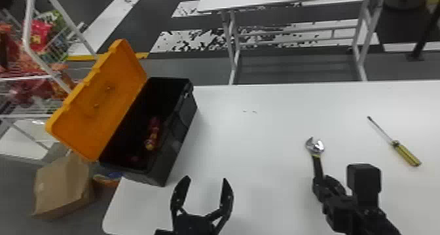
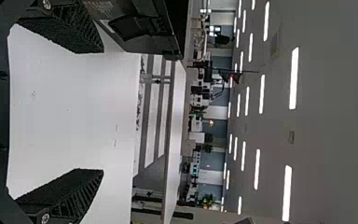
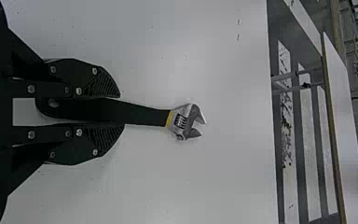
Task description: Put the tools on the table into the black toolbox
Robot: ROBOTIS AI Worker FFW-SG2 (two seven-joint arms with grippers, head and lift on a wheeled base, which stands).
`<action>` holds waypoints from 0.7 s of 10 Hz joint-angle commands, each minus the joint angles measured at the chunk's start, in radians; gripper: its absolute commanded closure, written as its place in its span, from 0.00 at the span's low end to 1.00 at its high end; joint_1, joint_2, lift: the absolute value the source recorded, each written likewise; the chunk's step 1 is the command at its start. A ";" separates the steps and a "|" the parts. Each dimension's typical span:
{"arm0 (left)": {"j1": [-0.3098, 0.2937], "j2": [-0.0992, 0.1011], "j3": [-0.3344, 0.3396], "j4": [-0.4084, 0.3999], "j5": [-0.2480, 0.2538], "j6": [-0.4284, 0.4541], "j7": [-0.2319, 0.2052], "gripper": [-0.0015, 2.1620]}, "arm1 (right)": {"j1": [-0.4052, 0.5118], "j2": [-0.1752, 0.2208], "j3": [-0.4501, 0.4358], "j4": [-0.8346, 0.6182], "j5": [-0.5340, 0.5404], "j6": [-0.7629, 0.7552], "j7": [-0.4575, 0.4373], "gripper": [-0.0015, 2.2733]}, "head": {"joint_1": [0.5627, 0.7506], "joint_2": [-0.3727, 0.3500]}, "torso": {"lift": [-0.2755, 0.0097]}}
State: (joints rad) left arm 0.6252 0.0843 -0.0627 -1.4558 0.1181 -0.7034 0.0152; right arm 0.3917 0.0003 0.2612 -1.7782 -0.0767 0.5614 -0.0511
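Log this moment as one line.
right gripper: jaws closed on wrench | left gripper: jaws open | screwdriver: on table, right of wrench | black toolbox: lid open, red-and-yellow item inside

On my counter (image 1: 255,133), 1 toolbox (image 1: 180,129) stands left; right of it, 1 wrench (image 1: 317,164) in my right gripper (image 1: 324,182), 1 screwdriver (image 1: 406,154) farther right.
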 commanded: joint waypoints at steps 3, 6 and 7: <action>0.001 0.000 -0.023 -0.038 -0.012 0.003 -0.006 0.03 | 0.035 0.001 -0.036 -0.027 -0.003 -0.114 0.040 0.99 | 0.70 0.87 | 0.70; 0.008 0.000 -0.075 -0.189 -0.035 0.132 -0.034 0.03 | 0.073 0.001 -0.057 -0.064 -0.002 -0.188 0.083 0.99 | 0.70 0.77 | 0.70; 0.008 -0.001 -0.086 -0.232 -0.034 0.181 -0.052 0.03 | 0.088 0.001 -0.059 -0.076 -0.002 -0.218 0.103 0.99 | 0.70 0.73 | 0.70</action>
State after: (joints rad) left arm 0.6334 0.0836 -0.1421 -1.6628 0.0840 -0.5504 -0.0346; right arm 0.4711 0.0000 0.2036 -1.8484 -0.0779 0.3604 0.0529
